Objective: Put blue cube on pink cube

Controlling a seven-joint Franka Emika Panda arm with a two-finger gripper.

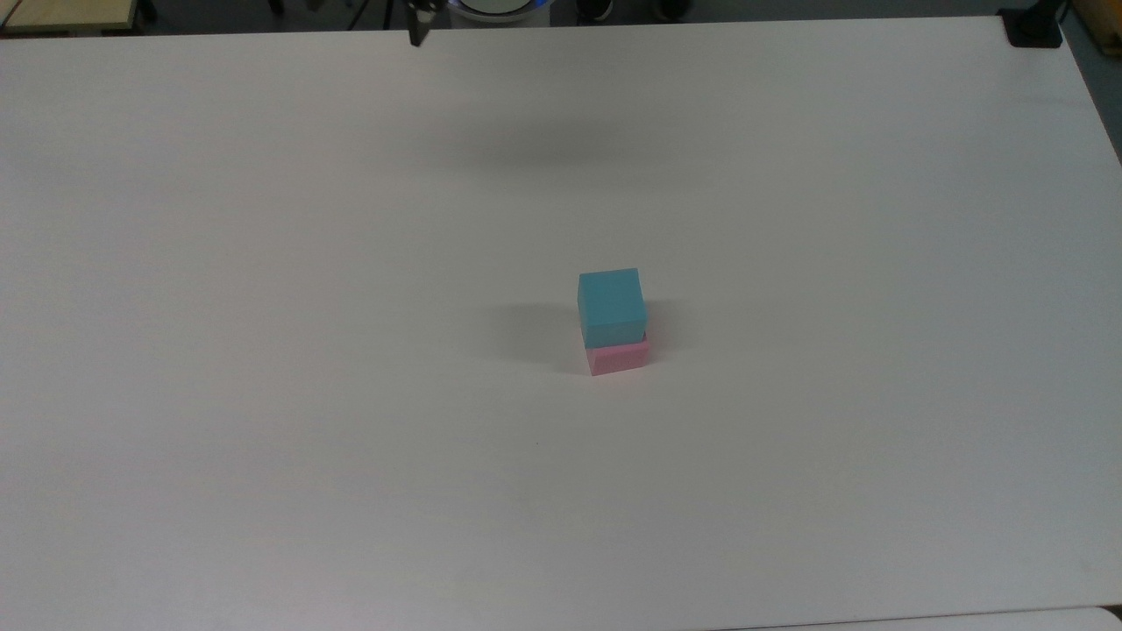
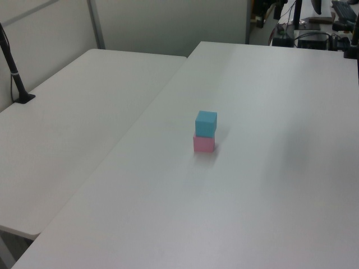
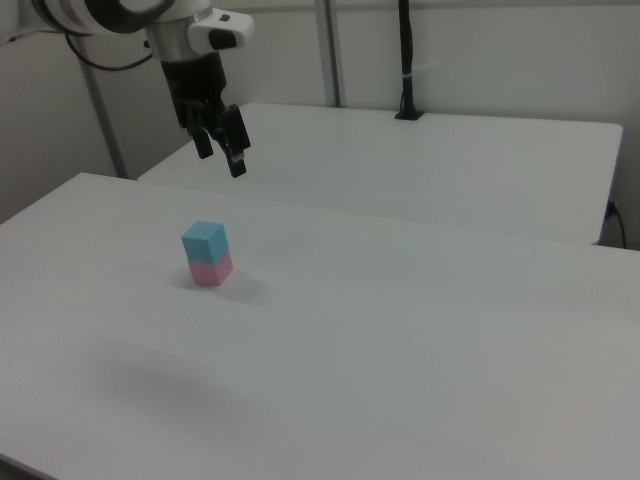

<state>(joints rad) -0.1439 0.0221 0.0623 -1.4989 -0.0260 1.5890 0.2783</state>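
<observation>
Two cubes make up everything I have to watch on the white table in the top view: the blue cube sits squarely on the pink cube, a little to the top view's right of the table's middle, with just a thin strip of pink showing beneath the blue along the near and right edges. At the top edge of the top view, left of centre, I can pick out a dark fingertip of the gripper poking into the picture, well apart from the stack. A black clamp base sits at the table's far right corner. In the left view I see the same stack, blue cube resting on pink cube, standing alone on the nearer table, while a second white table runs alongside on the left view's left with a black post clamped at its edge. In the right view the blue cube is on top of the pink cube, touching and roughly aligned, and the gripper hangs in the air above and behind them, near the seam between the two tables, tilted, its two black fingers spread apart and holding nothing. The white arm reaches in from the right view's upper left corner.
</observation>
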